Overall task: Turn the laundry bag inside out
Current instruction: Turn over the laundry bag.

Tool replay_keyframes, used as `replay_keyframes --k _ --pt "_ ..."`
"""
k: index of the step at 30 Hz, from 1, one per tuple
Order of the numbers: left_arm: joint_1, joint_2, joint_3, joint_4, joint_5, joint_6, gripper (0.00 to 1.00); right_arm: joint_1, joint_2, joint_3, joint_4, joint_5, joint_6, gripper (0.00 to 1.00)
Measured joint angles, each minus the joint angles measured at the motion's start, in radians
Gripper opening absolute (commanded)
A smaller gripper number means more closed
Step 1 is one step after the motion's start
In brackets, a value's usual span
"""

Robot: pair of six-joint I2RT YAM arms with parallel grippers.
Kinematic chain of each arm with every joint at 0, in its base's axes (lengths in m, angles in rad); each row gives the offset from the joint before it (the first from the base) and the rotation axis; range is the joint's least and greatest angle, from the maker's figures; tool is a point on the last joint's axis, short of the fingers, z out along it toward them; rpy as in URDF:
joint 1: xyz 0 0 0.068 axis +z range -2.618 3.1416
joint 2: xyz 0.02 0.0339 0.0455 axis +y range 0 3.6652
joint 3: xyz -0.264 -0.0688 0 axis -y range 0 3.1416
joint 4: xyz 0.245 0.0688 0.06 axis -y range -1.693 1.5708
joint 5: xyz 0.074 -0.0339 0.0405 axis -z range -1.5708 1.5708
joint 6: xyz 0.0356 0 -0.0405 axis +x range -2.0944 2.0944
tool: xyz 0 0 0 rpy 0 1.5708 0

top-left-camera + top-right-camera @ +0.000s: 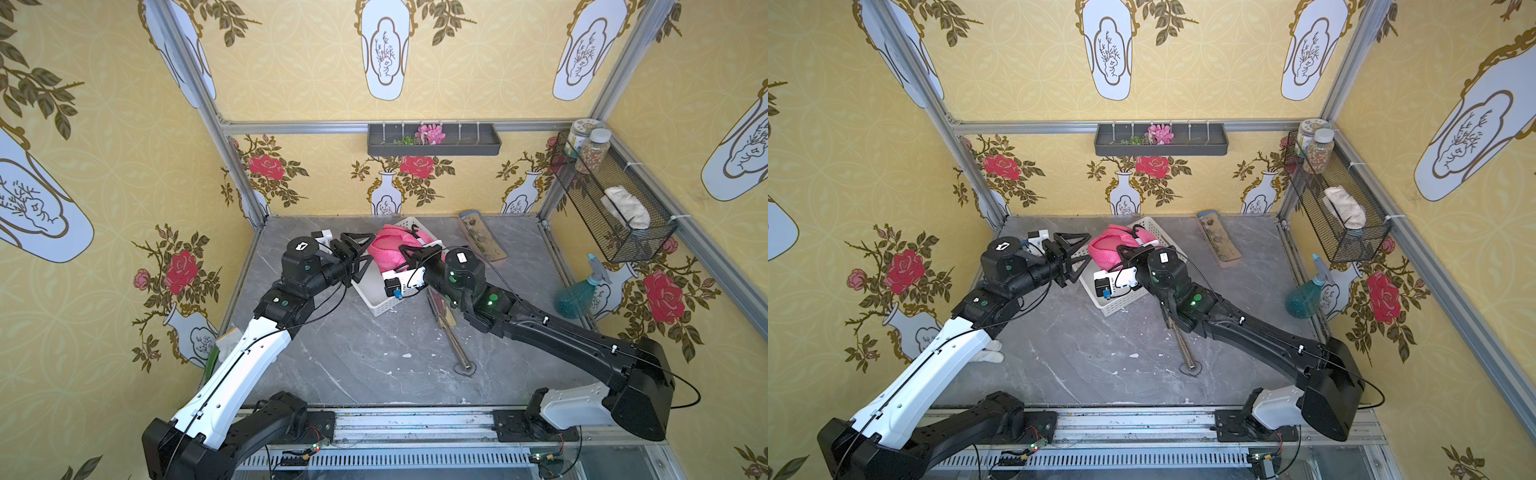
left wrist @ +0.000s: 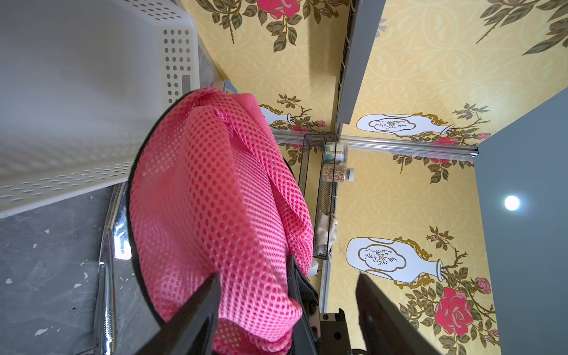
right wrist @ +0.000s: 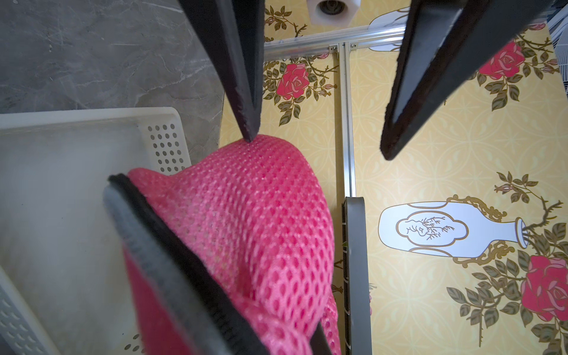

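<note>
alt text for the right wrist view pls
A pink mesh laundry bag fills the centre, clamped in the shut right gripper over a white perforated basket. The open left gripper faces it, one fingertip against the mesh.

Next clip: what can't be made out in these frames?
Opening of the laundry bag: folded mesh hides it in every view.
Pinch spot of the right gripper: cut off in right wrist view, mesh-covered in both top views.
Far floor of basket: bag covers it, both top views.
</note>
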Motion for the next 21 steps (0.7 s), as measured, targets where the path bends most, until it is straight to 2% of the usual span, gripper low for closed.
replay_keyframes --k 6,9,16,21 --pt "0.000 0.014 -0.003 -0.015 -0.007 -0.015 0.69 0.039 0.005 0.000 0.003 0.026 0.007 0.00" --pt "-0.001 0.024 -0.004 -0.017 -0.007 -0.022 0.61 0.080 0.010 -0.006 0.029 0.047 0.016 0.00" --pt "-0.001 0.044 -0.012 -0.020 -0.006 -0.032 0.25 0.202 0.012 -0.066 0.095 0.149 0.061 0.00" --pt "-0.001 0.048 -0.012 -0.021 -0.003 -0.013 0.04 0.231 0.018 -0.086 0.144 0.214 0.118 0.00"
